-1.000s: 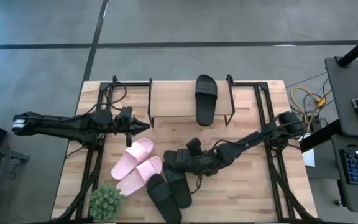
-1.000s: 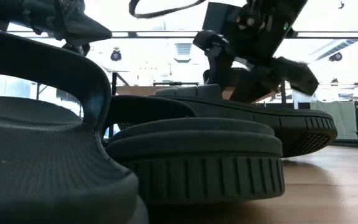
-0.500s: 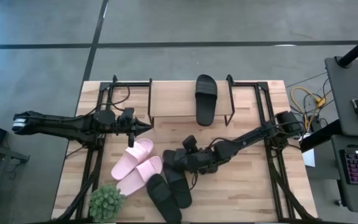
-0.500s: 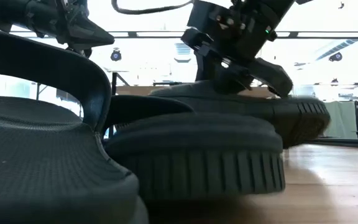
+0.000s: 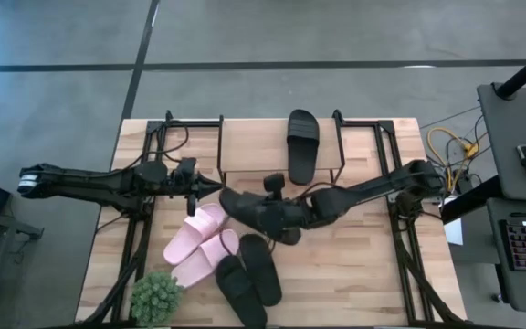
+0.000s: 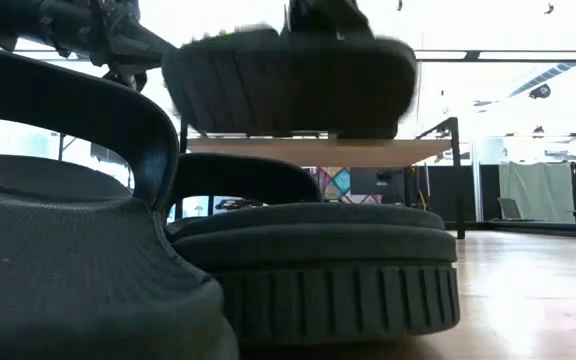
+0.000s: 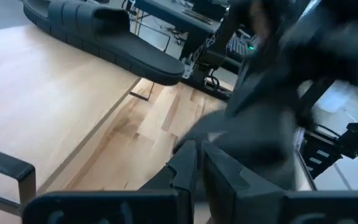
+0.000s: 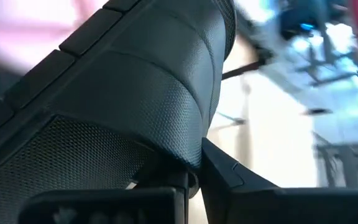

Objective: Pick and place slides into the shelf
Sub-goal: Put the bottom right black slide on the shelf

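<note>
My right gripper point(image 5: 265, 214) is shut on a black slide point(image 5: 243, 206), which hangs in the air near the shelf's front; the low view shows its ribbed sole point(image 6: 288, 88) high up. The shelf point(image 5: 245, 146) stands at the far middle with another black slide point(image 5: 302, 144) lying on its top board. Two pink slides point(image 5: 201, 242) and two black slides point(image 5: 249, 279) lie on the table. My left gripper point(image 5: 212, 185) hovers shut just left of the lifted slide, touching nothing. My right gripper holds the black slide by its wide strap point(image 8: 166, 106), pinching the strap's edge with one finger point(image 8: 229, 177) outside it; the other finger lies toward the footbed point(image 8: 73, 155). The fingers come in slanting down from the table's right. The slide is lifted clear of the table.
A small green plant point(image 5: 156, 294) stands at the near left corner. The black arm frames point(image 5: 144, 228) run along both table sides. Bare wood lies at the near right point(image 5: 354, 274). The shelf's board point(image 6: 318, 151) sits just below the lifted sole in the low view.
My right gripper has shut on the black slide that lay beside the others, then lifted it clear of the table. It has carried it toward the far edge and to the left, close to the shelf's front and my left gripper.
</note>
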`<state>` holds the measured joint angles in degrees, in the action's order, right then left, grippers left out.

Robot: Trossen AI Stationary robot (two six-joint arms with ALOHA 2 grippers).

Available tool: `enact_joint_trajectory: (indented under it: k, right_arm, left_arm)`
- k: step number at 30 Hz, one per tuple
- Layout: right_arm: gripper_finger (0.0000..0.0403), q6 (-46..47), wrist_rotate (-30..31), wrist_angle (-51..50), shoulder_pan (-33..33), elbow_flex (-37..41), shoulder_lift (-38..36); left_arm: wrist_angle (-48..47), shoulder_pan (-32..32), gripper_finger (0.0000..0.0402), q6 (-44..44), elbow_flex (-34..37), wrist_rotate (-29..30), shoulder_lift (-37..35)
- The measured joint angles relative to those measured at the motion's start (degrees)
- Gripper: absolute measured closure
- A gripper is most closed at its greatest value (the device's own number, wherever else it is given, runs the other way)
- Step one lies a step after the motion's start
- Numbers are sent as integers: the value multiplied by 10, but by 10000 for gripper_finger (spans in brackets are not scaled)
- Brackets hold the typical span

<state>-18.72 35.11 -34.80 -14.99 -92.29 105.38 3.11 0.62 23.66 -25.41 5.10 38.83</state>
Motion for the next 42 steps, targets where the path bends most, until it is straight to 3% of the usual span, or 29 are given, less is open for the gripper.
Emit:
enact_joint_trajectory:
  k: [4, 8, 11, 14, 20, 26, 31, 34, 42]
  right_arm:
    - [389, 59, 75, -59, 16, -90, 0]
    - [389, 131, 91, -109, 53, -161, 13]
    - [390, 163, 159, -136, 91, -205, 31]
    - [390, 172, 190, -194, 117, -245, 54]
    - [390, 195, 126, -260, 163, -341, 134]
    - [390, 148, 198, -381, 215, -428, 239]
    - [390, 263, 128, -484, 238, -424, 245]
    - [390, 337, 141, -526, 241, -421, 245]
    - [383, 372, 106, -519, 255, -426, 234]
  left_arm:
    - [8, 1, 391, 0, -1, 15, -1]
    - [22, 2, 392, -6, -1, 28, -8]
    - [19, -3, 392, -41, 0, -25, -19]
    - [10, 1, 392, -84, -4, 14, -38]
    - [21, 0, 392, -132, -27, 55, -80]
    - [25, 0, 392, -136, -36, 54, -90]
    - [19, 0, 391, -135, -34, 53, -90]
    - [19, 0, 391, -136, -34, 53, -89]
    - [18, 0, 391, -136, -33, 51, -84]
